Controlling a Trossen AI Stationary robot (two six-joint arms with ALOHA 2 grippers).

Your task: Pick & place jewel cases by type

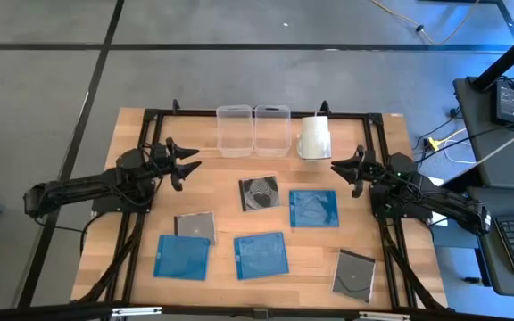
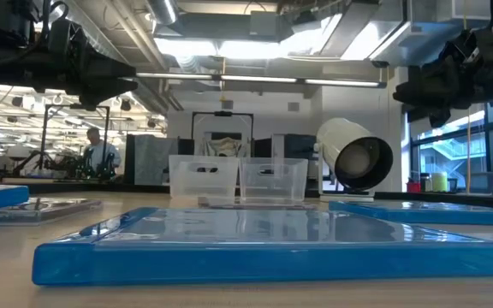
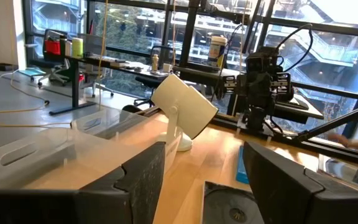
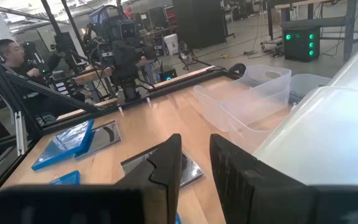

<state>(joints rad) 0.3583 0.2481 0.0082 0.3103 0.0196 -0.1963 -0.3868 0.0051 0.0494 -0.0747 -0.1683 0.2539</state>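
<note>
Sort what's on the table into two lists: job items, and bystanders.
Job: three blue cases; three grey disc cases; two clear bins, the likely targets.
Bystanders: white roll.

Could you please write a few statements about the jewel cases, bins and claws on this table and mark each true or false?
1. Three translucent blue square plastic jewel cases lie on the wooden table. True.
2. One dark grey disc case sits inside a clear rectangular plastic bin. False: all three lie on the table; both bins look empty.
3. The left claw holds a blue case. False: it is open and holds nothing.
4. The white cylinder roll stands beside the bins. True.
</note>
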